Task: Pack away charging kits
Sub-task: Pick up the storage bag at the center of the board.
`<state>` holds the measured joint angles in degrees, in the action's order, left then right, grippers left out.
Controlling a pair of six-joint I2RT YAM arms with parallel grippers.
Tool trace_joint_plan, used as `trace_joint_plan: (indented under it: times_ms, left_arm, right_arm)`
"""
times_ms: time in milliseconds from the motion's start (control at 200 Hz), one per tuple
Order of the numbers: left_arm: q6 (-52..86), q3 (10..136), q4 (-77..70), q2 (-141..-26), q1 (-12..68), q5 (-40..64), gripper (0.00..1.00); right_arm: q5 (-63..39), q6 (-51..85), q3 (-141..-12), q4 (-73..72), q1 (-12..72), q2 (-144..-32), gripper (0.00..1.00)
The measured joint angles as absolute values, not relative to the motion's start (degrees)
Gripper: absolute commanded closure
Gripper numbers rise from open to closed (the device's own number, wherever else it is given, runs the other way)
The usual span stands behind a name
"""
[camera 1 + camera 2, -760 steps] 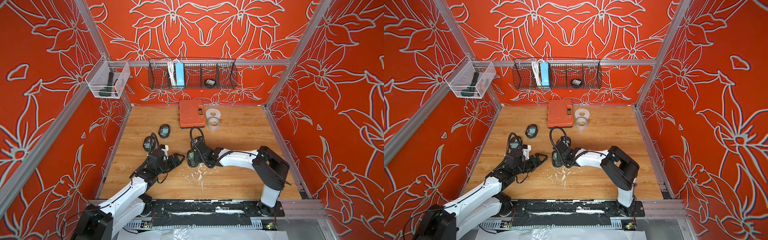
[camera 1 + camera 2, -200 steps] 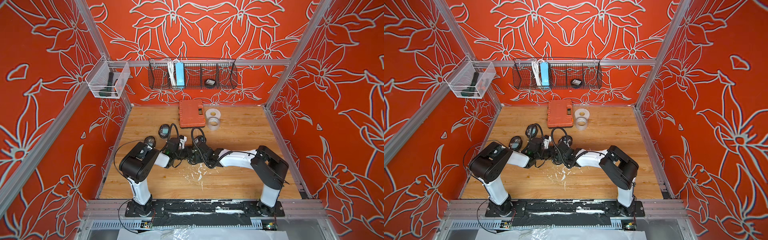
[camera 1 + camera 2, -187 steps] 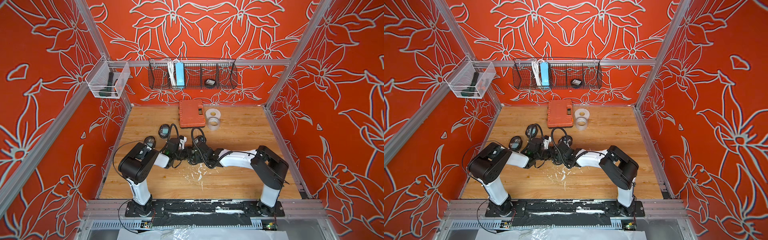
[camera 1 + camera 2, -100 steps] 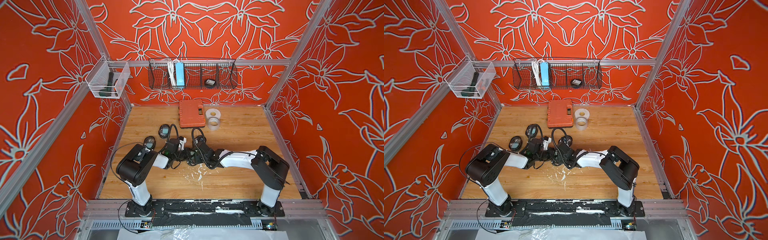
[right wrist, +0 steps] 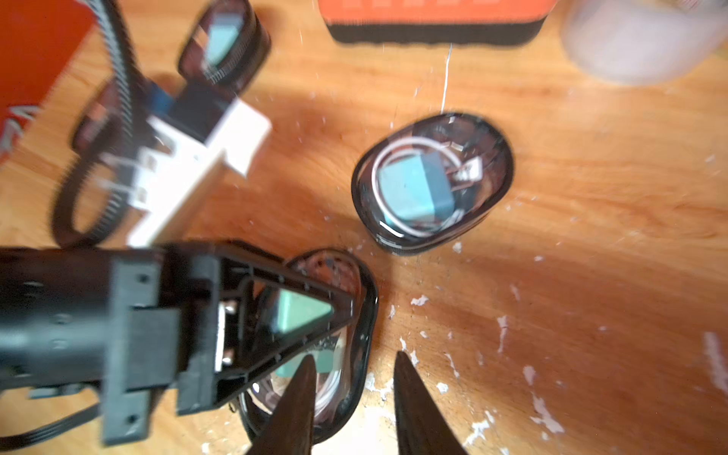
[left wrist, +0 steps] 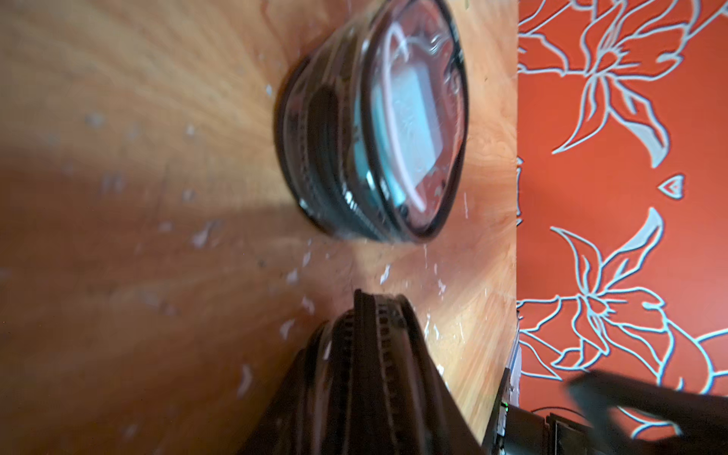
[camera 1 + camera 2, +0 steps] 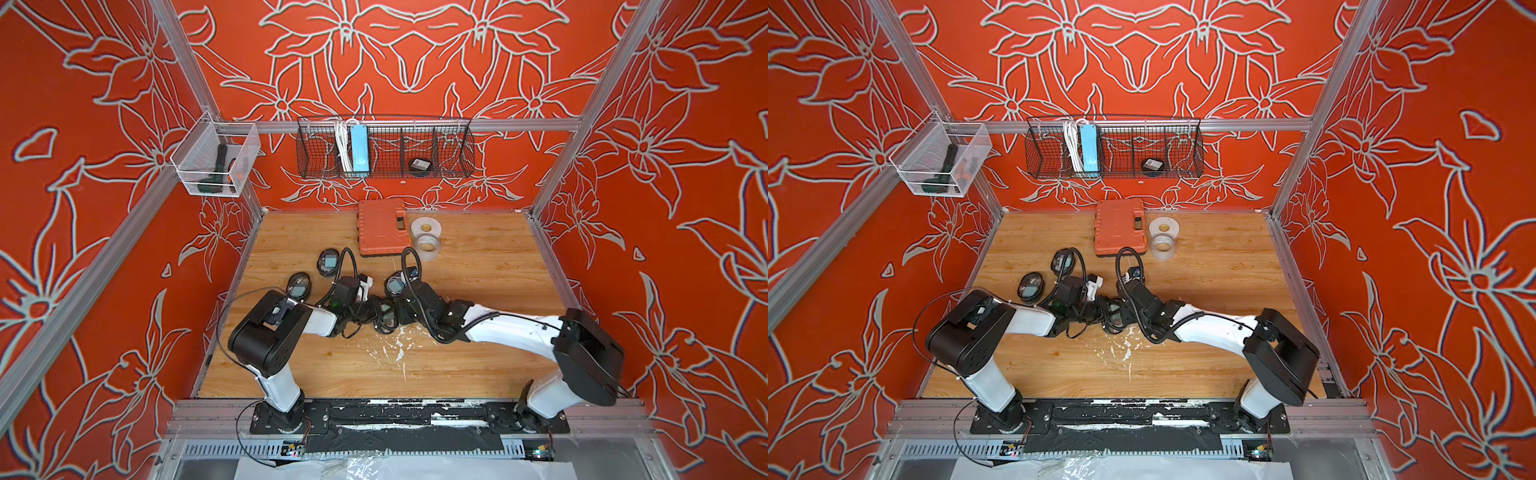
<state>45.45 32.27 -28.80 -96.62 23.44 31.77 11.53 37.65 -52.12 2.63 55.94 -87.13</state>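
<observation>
Several oval black-rimmed clear pouches lie on the wooden table, each with a teal plug and a coiled white cable inside. One pouch sits between my two grippers. My left gripper is shut on it; the zipper edge fills the left wrist view. My right gripper is open, its two dark fingertips on either side of the pouch's rim. Another pouch rests just beyond, apart from both grippers. Two more pouches lie at the left.
An orange case and white and clear tape rolls stand at the back. The wire basket on the wall holds a blue power strip and one small black item. A clear bin hangs at left. White flecks mark the table.
My right gripper has opened and let go of the pouch's rim. The left gripper has narrowed onto the pouch. The left arm has moved in to the middle pouch, and the right arm has drawn back a little.
</observation>
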Motion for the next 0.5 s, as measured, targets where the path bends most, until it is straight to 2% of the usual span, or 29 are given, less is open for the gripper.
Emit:
trace_joint_plan:
  times_ms: [240, 500]
  left_arm:
    - [46.8, 31.8, -16.7, -83.0, 23.7, 26.9, 1.00]
    - [46.7, 35.2, -16.2, -64.2, 23.9, 22.8, 1.00]
  right_arm:
    - [14.4, 35.2, -46.7, 2.2, 58.1, -74.9, 0.56]
    - [22.2, 25.7, -41.4, -5.9, 70.9, -63.3, 0.55]
